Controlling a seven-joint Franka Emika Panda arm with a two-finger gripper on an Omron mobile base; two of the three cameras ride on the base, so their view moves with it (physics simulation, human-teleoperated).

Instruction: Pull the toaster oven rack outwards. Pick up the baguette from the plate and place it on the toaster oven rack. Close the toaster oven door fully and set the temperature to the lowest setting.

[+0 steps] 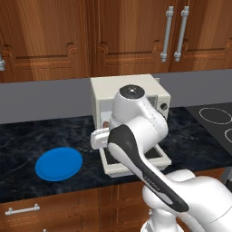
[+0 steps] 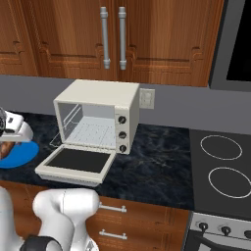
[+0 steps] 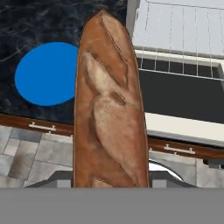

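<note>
The tool (image 3: pixel 109 186) is clamped on the baguette (image 3: pixel 109 105), whose long axis runs straight out from the fingertips, away from the hand. The loaf hangs in the air above the front edge of the tabletop (image 3: pixel 39 26), clear of the blue plate (image 3: pixel 43 74), which lies bare just to one side. On the other side the toaster oven door (image 3: pixel 183 94) is folded down flat, and the rack (image 3: pixel 179 30) sits beyond it in the toaster oven (image 2: pixel 98 117). The coming move therefore likely requires carrying the loaf sideways and forward over the door, then turning its long axis across the rack.
</note>
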